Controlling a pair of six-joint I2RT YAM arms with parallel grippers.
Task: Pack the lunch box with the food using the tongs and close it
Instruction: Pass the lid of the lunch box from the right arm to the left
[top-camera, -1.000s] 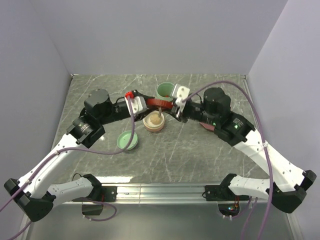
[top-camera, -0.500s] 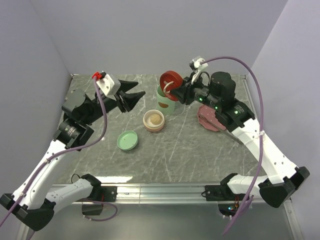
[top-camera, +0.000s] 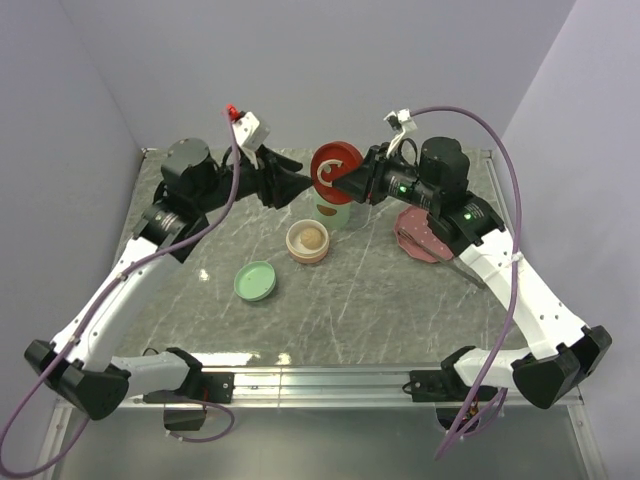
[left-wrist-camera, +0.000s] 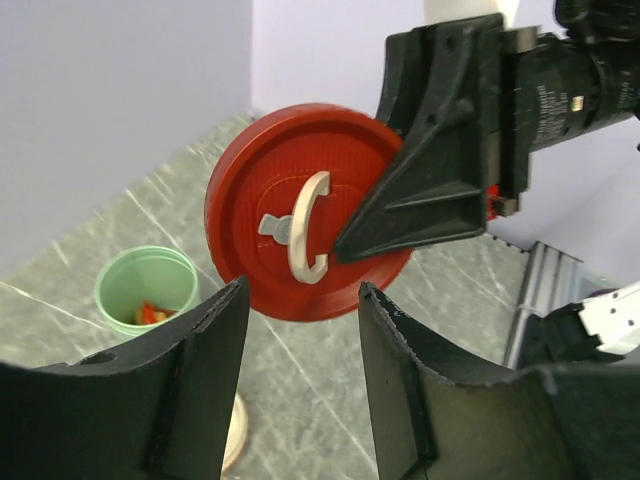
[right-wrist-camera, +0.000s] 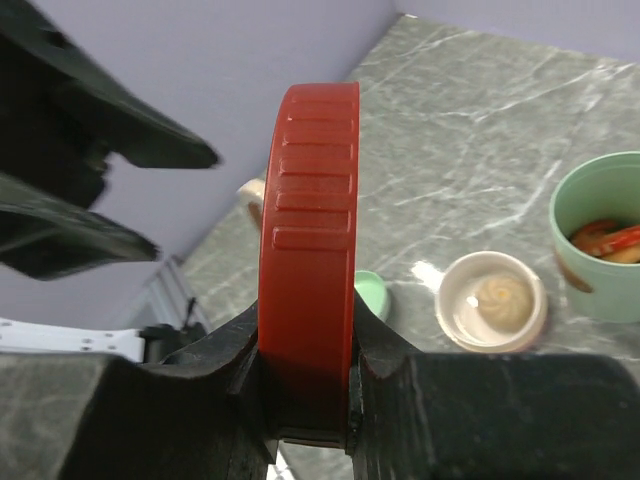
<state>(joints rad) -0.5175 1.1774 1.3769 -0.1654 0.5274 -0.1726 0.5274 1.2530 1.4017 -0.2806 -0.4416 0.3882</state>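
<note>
Right claw (right-wrist-camera: 305, 345) pinching red lid (right-wrist-camera: 308, 200), left claw (left-wrist-camera: 302, 290) parted — empty

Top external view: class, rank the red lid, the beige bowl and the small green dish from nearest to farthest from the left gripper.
1. red lid: raised, just right of the left gripper.
2. beige bowl: on the table, toward the arm bases.
3. small green dish: farthest, left of the bowl and nearer the bases.
</note>
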